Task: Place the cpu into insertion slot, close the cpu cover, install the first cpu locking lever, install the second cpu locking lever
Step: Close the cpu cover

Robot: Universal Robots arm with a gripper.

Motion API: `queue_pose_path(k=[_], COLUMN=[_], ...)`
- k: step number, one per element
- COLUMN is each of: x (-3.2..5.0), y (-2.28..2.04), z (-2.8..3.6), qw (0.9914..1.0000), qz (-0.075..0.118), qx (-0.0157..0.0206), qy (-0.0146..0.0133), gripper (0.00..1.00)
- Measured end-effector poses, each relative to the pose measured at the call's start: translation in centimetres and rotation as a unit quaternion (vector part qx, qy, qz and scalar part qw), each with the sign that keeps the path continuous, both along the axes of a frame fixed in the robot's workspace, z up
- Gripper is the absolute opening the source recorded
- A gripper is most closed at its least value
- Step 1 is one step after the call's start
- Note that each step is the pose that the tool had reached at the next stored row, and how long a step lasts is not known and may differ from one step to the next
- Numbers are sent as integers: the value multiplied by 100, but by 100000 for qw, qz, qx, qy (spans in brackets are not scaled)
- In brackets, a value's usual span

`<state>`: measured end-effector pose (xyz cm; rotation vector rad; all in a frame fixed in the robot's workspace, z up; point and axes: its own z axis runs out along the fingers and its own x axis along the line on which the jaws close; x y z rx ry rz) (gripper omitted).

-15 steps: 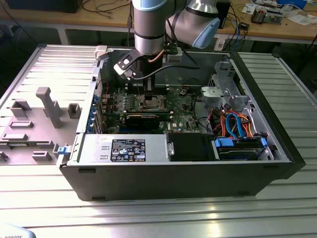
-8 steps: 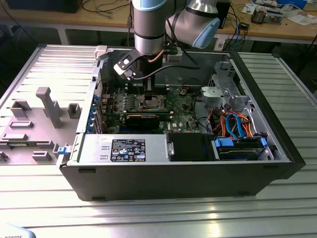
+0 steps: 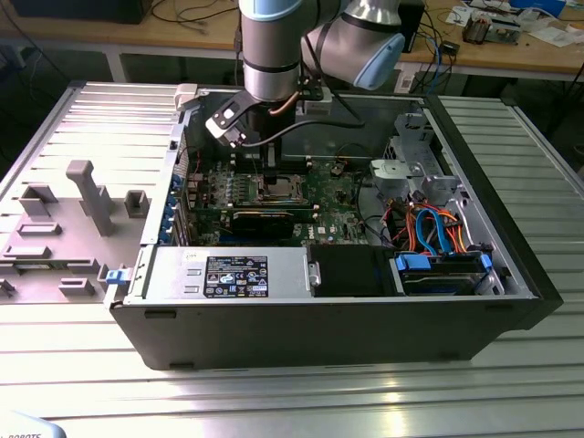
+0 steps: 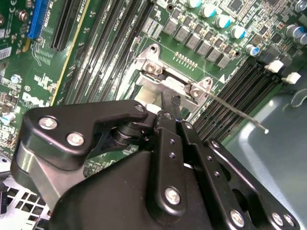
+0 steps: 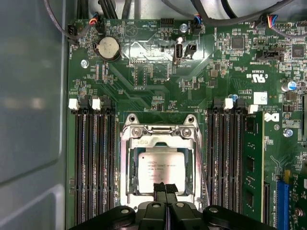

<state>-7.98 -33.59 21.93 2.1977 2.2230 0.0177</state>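
Nearest us, the tool — fingers together — meets the cpu cover, down over the seated cpu, at 10 o'clock in the exterior view's case; we judge 2 levers remain.

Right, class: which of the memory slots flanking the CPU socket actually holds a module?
The outermost one, right beside the blue connector: a green memory module stands in it. The other slots on both sides are bare black channels.
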Motion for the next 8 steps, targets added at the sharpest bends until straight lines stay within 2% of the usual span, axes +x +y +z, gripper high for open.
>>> queue_pose_path(k=[8], x=[-5], y=[0], z=[-50], qw=[100000], qz=[5], qx=[7], qy=[9], gripper=[11])
